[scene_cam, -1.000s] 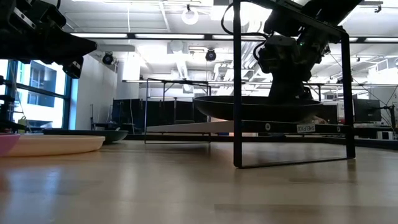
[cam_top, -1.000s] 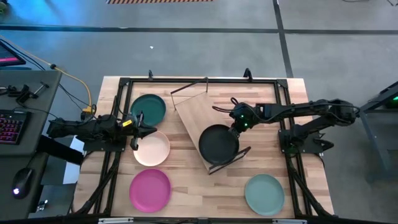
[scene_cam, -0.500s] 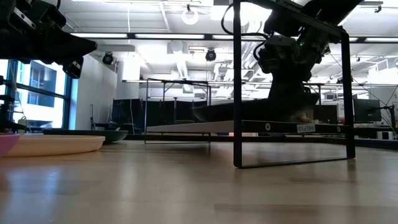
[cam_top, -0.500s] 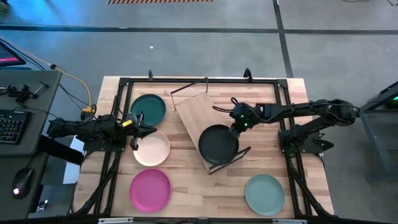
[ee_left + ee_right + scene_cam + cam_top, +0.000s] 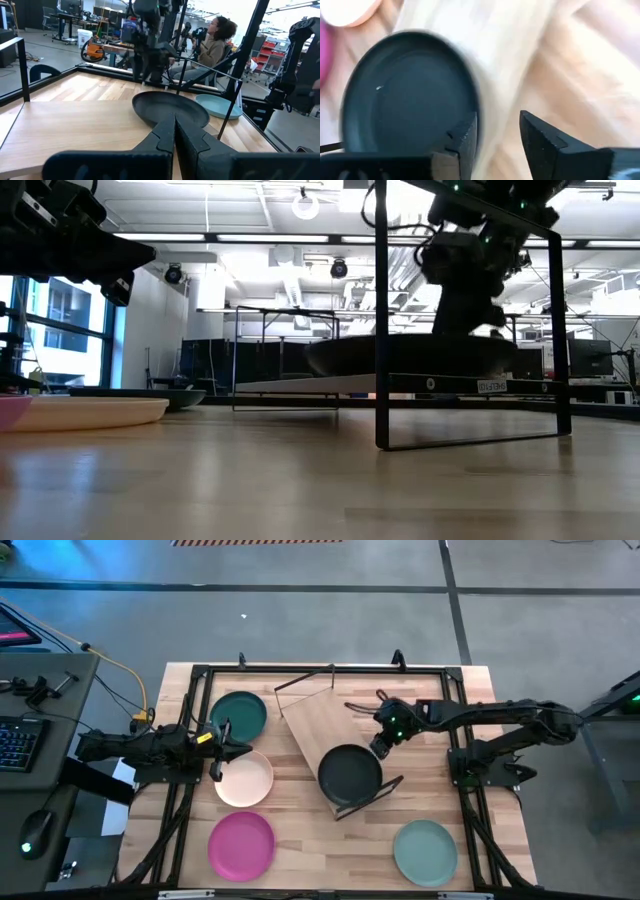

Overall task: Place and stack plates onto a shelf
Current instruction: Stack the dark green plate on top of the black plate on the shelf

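Black plate lies flat on shelf near its front end; right gripper spread, just beside the rim, left gripper pressed together, idle: a finger clipping the rim could skid it off.

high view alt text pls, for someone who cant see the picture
Seen from above, a black plate lies on a slanted wooden shelf mid-table, with the right tool open at its rim. The left tool waits between the teal plate and cream plate; a pink plate and green plate lie nearer.
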You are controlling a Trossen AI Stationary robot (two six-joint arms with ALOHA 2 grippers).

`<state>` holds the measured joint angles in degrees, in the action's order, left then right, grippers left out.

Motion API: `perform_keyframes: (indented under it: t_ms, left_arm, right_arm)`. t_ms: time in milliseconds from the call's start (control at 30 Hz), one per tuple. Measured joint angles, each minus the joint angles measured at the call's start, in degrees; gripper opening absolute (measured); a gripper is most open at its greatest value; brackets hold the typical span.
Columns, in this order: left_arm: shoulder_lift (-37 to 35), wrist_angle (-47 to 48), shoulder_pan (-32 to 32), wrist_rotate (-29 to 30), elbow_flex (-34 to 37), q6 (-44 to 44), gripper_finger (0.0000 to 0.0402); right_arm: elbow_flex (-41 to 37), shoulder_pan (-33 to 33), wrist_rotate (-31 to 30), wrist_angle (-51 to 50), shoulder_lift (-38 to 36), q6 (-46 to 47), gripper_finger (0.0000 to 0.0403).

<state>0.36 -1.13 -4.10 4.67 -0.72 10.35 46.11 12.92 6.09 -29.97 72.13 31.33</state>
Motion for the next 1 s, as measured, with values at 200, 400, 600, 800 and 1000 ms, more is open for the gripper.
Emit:
perform_keyframes:
  t_ms: [200,400,600,800,1000]
  left_arm:
    - [0.0,0.0,0.0,0.0,0.01,0.0,0.0]
    - [0.0,0.0,-0.02,0.0,-0.01,0.0,0.0]
    - [0.0,0.0,0.0,0.0,0.0,0.0,0.0]
    - [0.0,0.0,-0.02,0.0,-0.01,0.0,0.0]
    - [0.0,0.02,0.0,0.0,0.01,0.0,0.0]
  right_arm:
    - [4.15,1.76,-6.69,-11.93,-7.33,-4.02,0.0156]
    - [-0.96,0.44,-6.58,-16.18,-19.11,-3.62,0.0192]
    - [-10.44,-2.91,-3.69,-1.77,-31.35,1.8,0.0214]
    - [-18.51,-5.81,-2.83,25.87,-33.93,-4.0,0.0216]
    - [-19.94,-6.99,-2.85,34.13,-33.56,-11.92,0.0216]
